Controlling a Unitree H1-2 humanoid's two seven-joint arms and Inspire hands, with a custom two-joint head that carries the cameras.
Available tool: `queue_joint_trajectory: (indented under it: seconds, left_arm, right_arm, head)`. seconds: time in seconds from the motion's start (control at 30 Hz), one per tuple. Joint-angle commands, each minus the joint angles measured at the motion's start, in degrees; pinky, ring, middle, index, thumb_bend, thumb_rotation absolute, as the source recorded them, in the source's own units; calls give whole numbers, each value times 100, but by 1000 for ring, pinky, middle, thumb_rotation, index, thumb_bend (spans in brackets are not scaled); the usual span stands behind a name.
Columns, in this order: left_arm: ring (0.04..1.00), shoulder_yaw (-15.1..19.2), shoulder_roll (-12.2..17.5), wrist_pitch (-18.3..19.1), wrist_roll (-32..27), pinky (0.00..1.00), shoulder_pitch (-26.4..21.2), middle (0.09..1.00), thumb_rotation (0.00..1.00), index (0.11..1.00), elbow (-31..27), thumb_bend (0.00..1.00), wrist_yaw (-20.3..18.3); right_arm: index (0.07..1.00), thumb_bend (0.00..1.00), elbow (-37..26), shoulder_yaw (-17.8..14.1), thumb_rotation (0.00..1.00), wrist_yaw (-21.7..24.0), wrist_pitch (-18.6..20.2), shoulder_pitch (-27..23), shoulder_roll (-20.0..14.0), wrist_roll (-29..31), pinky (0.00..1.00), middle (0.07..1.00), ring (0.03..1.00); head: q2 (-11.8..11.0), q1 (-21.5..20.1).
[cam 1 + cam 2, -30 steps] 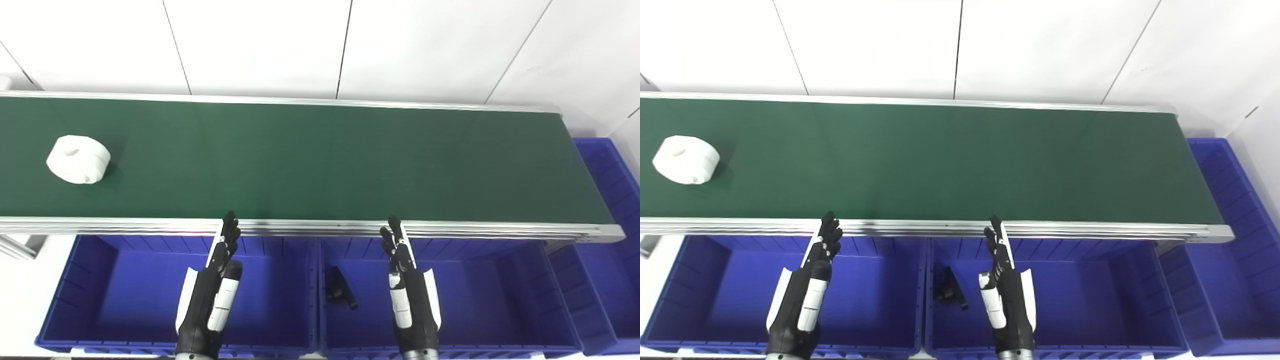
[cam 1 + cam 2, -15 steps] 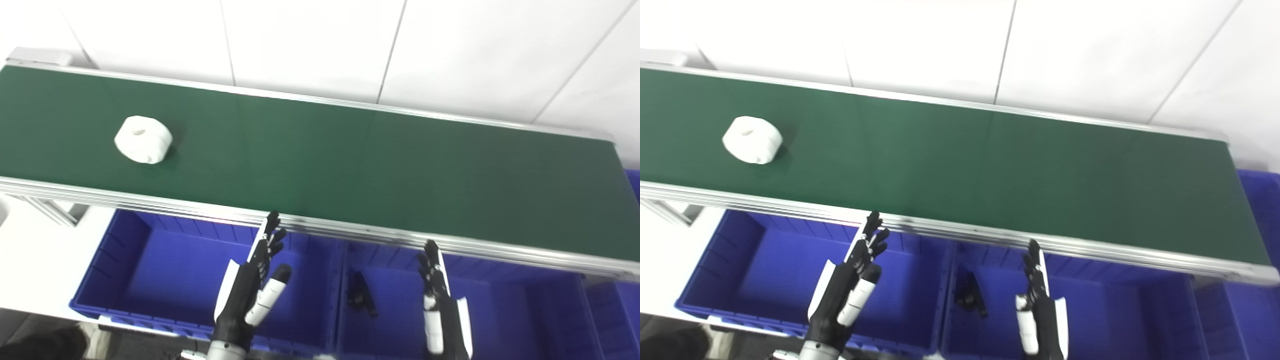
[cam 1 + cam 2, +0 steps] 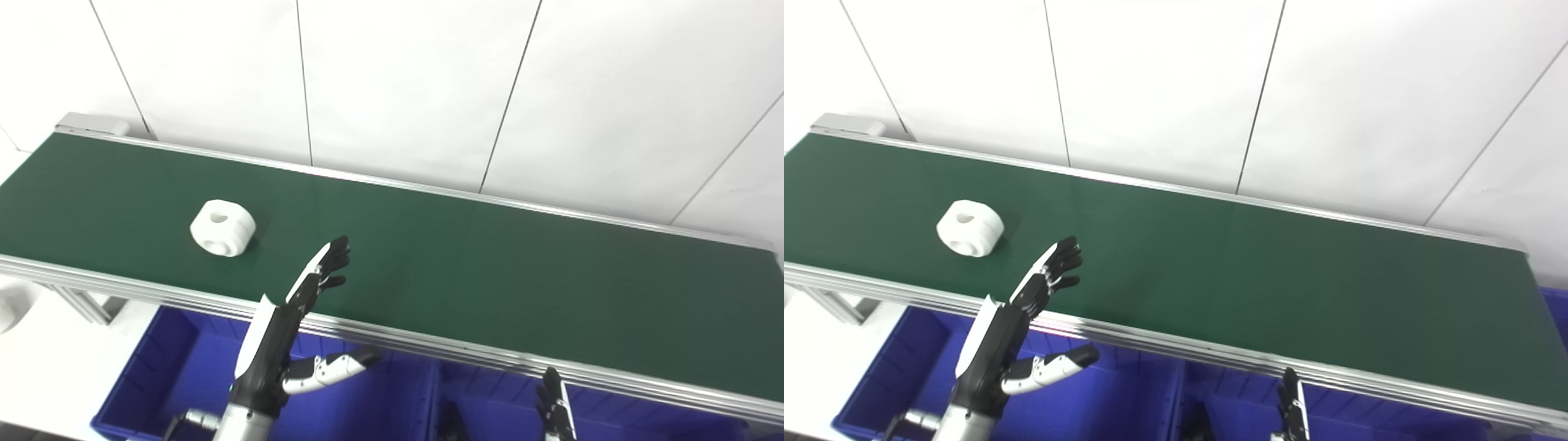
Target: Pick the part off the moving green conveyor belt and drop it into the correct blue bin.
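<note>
Reach step: left hand (image 3: 288, 318) spread and empty, fingertips over the belt's near edge, white ring part (image 3: 222, 227) on the green conveyor belt (image 3: 490, 269) just beyond, not touched.
Next needs timed closing on the part. Right hand (image 3: 554, 407) low, mostly cropped, open and empty. Blue bins (image 3: 177, 361) below; white panel wall (image 3: 404, 79) behind.

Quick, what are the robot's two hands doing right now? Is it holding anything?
Left hand: open, holding nothing, fingers reaching over the green conveyor belt near the white part.
Right hand: only the fingertips show at the bottom edge; open, holding nothing.
</note>
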Motion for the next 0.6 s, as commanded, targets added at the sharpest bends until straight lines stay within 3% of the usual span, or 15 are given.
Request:
queue_joint_trajectory:
  seconds: [0.0, 0.1, 0.13, 0.27, 0.33, 0.43, 0.57]
  left_arm:
    - [891, 118, 187, -104, 344, 766, -397, 923, 543, 917, -83, 847, -5]
    - [870, 233, 493, -319, 811, 718, -780, 914, 575, 926, 88, 803, 21]
    - [803, 272, 645, -443, 904, 661, -946, 857, 524, 894, 189, 778, 38]
    - [688, 383, 1206, -845, 1494, 563, -1540, 753, 431, 811, 607, 750, 112]
    - [668, 402, 1616, -880, 1852, 570, -1919, 711, 411, 736, 917, 806, -24]
    - [696, 344, 2104, -942, 2194, 615, -2354, 734, 394, 735, 1453, 897, -163]
    - [748, 230, 2448, -886, 2357, 656, -2785, 769, 356, 737, 2142, 977, -267]
  right_arm:
    - [1000, 720, -57, -33, 1000, 59, -342, -69, 6, 48, 1000, 1000, 1000]
    - [1000, 710, 17, -43, 1000, 62, -342, -117, 9, 33, 1000, 1000, 1000]
    - [1000, 706, 35, -43, 1000, 61, -342, -130, 10, 27, 1000, 1000, 1000]
    - [1000, 701, 65, -53, 1000, 80, -342, -154, 31, 51, 1000, 1000, 1000]
    - [1000, 703, 82, -52, 1000, 63, -342, -171, 33, 31, 1000, 1000, 1000]
    - [1000, 665, 104, -48, 1000, 47, -343, -188, 33, 25, 1000, 1000, 1000]
    - [1000, 661, 117, -41, 1000, 125, -342, -202, -16, 66, 1000, 1000, 1000]
  head:
    - [-35, 38]
    - [-71, 71]
    - [-83, 90]
    - [-109, 104]
    - [-121, 104]
    - [-133, 103]
    - [-113, 114]
